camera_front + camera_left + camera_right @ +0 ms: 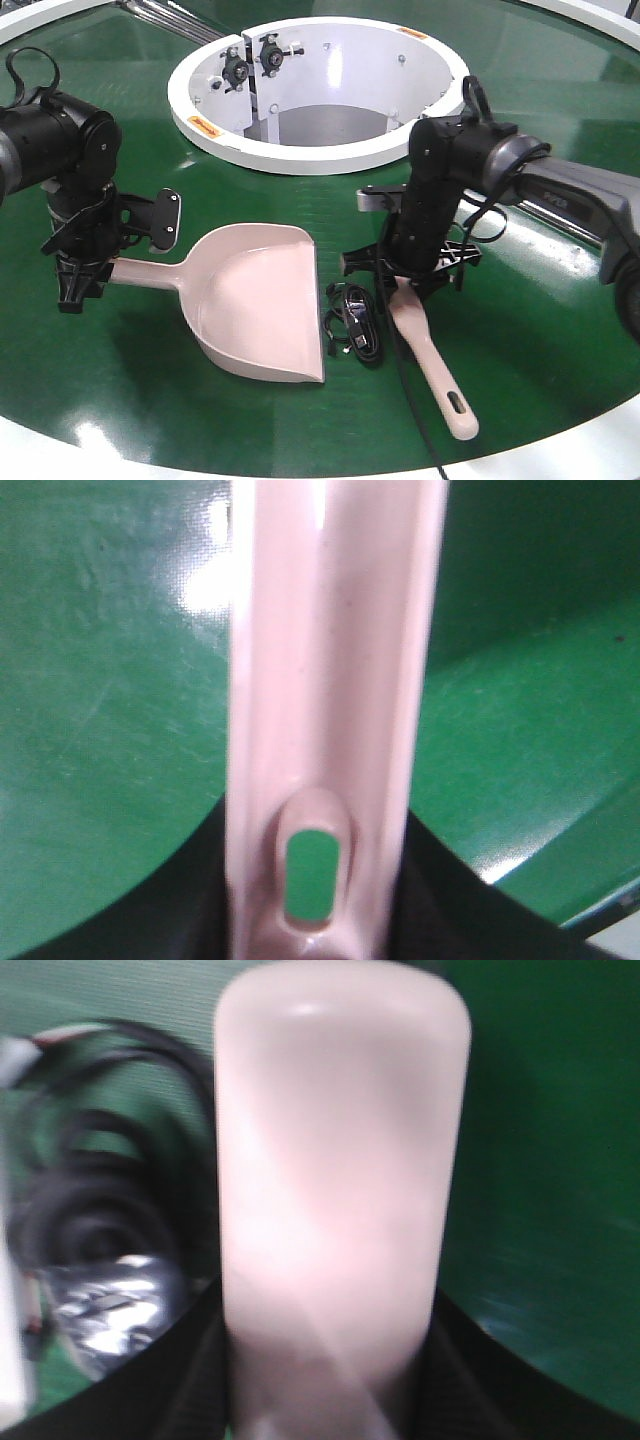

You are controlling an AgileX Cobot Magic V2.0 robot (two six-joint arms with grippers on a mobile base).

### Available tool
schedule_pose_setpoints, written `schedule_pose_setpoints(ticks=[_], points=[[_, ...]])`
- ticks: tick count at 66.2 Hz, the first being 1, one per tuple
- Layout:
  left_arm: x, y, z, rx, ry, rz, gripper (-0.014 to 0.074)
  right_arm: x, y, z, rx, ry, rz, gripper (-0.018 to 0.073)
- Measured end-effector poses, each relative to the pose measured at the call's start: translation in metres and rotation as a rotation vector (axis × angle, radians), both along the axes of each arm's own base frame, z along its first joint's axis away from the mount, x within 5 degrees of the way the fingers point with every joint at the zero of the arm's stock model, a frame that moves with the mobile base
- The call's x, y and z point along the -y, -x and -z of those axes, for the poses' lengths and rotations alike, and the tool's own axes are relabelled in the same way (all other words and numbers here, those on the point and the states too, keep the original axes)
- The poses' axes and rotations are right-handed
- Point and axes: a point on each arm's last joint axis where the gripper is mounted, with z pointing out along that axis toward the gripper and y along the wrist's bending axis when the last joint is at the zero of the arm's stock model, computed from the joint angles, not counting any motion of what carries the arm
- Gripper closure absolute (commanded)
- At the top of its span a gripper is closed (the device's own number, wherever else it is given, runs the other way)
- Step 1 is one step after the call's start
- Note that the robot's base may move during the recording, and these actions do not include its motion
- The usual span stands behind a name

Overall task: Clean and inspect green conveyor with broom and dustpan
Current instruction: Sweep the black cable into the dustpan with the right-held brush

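Observation:
The green conveyor (150, 385) fills the front view. On it lies the pale pink dustpan (255, 300), mouth toward the front right. My left gripper (78, 285) is shut on the end of its handle. In the left wrist view that slotted dustpan handle (330, 680) runs between the black fingers of the left gripper (315, 880). The broom (440, 375) lies to the right of the dustpan, its slotted handle end pointing to the front. My right gripper (415, 275) is shut on its far end, hiding the bristles. Up close, the broom's pink body (335, 1160) sits in the right gripper (325, 1360).
A coiled black cable with small connectors (355, 325) lies on the belt between the dustpan mouth and the broom; the cable (90, 1230) also shows left of the broom. The white hub opening (300, 158) is behind. The conveyor's white rim (40, 450) runs along the front.

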Motion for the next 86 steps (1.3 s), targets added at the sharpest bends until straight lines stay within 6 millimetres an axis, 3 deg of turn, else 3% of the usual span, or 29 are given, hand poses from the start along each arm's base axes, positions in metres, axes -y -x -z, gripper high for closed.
schedule_pose_setpoints(ticks=[22,40,57,86], points=[[0.0,0.0,0.0,0.0,0.0,0.0,0.0603,-0.041,-0.003,0.016,-0.045,-0.067,-0.04,0.0563],[-0.002,0.0,0.0,-0.004,-0.012,-0.001,0.0603,-0.085,-0.017,0.012,-0.006,-0.171,-0.072,0.0563],[-0.002,0.0,0.0,-0.005,-0.011,-0.002,0.0603,-0.142,-0.022,-0.007,0.042,-0.421,-0.054,0.0563],[-0.002,0.0,0.0,-0.005,-0.011,-0.002,0.0603,-0.138,-0.022,-0.065,0.142,-0.514,-0.051,0.056]])
